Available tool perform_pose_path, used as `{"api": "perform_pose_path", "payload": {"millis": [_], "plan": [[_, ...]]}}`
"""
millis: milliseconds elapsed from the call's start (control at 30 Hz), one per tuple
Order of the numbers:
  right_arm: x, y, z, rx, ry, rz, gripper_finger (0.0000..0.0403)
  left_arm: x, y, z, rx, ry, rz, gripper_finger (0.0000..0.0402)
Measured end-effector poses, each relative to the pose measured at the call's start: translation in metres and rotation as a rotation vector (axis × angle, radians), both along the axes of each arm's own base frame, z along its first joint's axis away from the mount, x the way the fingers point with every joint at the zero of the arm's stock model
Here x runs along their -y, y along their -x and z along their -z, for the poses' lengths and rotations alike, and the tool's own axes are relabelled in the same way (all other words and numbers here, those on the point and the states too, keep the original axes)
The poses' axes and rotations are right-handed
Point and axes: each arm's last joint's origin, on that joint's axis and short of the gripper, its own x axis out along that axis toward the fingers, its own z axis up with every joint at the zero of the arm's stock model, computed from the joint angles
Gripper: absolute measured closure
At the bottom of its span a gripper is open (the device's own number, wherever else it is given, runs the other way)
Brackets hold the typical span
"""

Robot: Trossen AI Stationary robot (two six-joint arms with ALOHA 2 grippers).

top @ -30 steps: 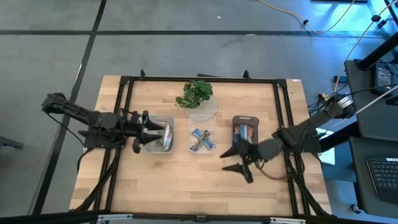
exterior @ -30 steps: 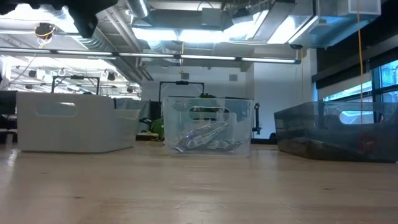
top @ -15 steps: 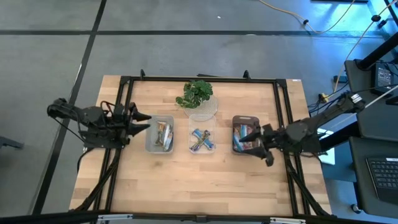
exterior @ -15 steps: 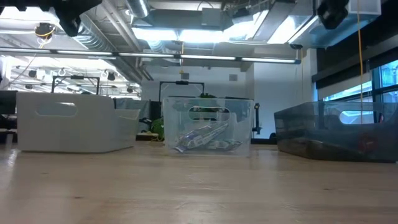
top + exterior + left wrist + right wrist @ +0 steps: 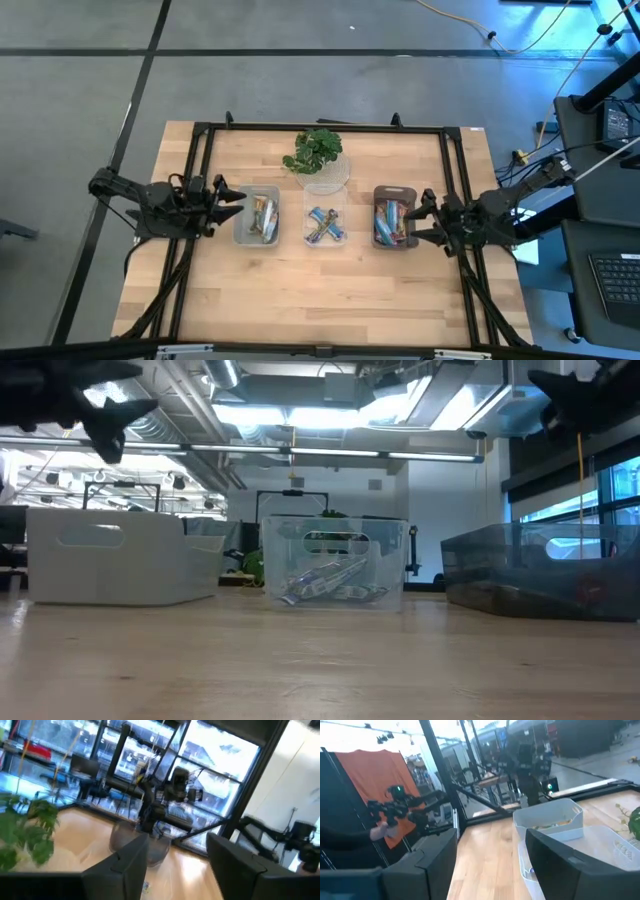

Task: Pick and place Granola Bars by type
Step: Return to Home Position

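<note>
The Granola Bars lie sorted in three bins in a row. Several sit in the left white bin (image 5: 258, 216), a blue one and a gold-and-purple one lie crossed in the middle clear bin (image 5: 324, 226), and several in the right dark bin (image 5: 392, 217). My left gripper (image 5: 226, 194) hovers just left of the white bin, open and empty, its fingers pointing toward it. My right gripper (image 5: 427, 214) hovers just right of the dark bin, open and empty. Both wrist views show a wide gap between the left gripper's (image 5: 177, 865) and the right gripper's (image 5: 492, 865) fingers, with nothing in it.
A potted plant (image 5: 318, 153) stands behind the middle bin, toward the far edge. A black frame (image 5: 320, 127) runs around the tabletop. Bare wood (image 5: 320, 290) stretches along the near side. In the low view the white bin (image 5: 120, 555), clear bin (image 5: 335, 560) and dark bin (image 5: 540, 572) stand side by side.
My left gripper has drawn back from above the white bin toward the table's left edge. My right gripper has swung from the bare wood on the near side of the dark bin, past that bin's right side, toward the right edge. Both stay open.
</note>
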Motion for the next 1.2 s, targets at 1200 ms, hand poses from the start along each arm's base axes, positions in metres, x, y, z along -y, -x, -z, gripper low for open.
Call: {"api": "perform_pose_path", "payload": {"millis": [1200], "plan": [[0.008, 0.016, 0.051, 0.015, 0.216, -0.018, 0.0164, 0.000, -0.003, 0.014, -0.027, -0.037, -0.032, 0.0210]]}}
